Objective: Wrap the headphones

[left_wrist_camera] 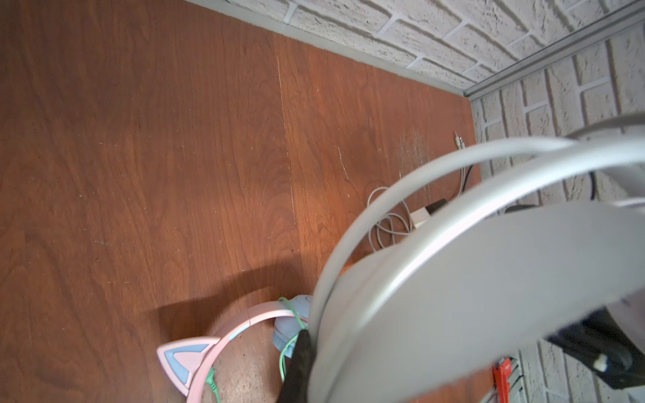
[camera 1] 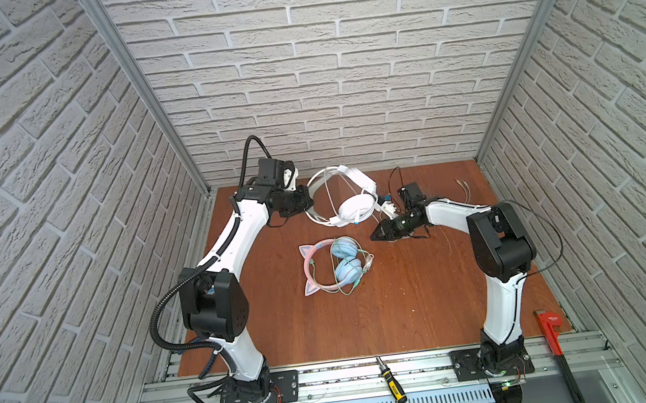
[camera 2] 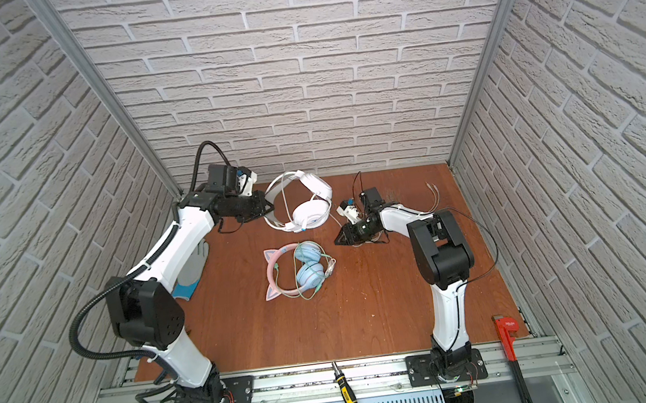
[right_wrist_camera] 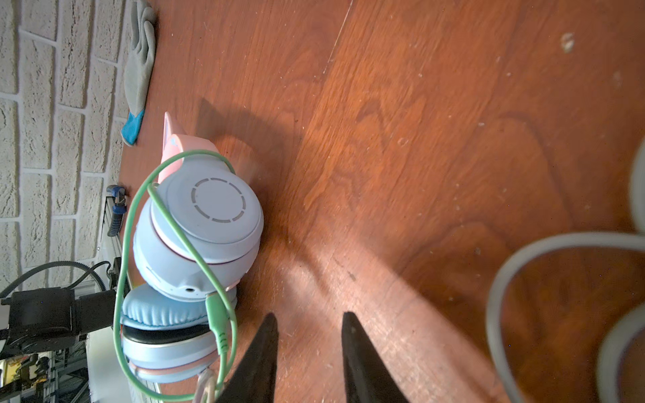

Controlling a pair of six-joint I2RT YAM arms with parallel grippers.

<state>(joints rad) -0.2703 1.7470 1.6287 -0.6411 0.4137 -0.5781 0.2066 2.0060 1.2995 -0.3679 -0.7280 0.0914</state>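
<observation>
My left gripper [camera 1: 308, 203] is shut on the band of the white headphones [camera 1: 355, 208], near the back of the table in both top views. The white cable [camera 1: 328, 195] loops over the band. In the left wrist view the white band [left_wrist_camera: 453, 279] fills the frame beside one black finger [left_wrist_camera: 299, 363]; the other finger is hidden. The pink cat-ear headphones [camera 1: 337, 265] lie mid-table, with the green cable [right_wrist_camera: 174, 244] wound around the blue cups [right_wrist_camera: 209, 209]. My right gripper [right_wrist_camera: 309, 315] is open and empty, low over the wood to the right of both pairs [camera 2: 336, 242].
A grey and blue glove [camera 2: 191, 269] lies by the left arm. On the front rail rest a screwdriver [camera 1: 391, 380] and a red pipe wrench [camera 1: 557, 349]. Loose cable ends [camera 1: 465, 189] trail at the back right. Brick walls close three sides.
</observation>
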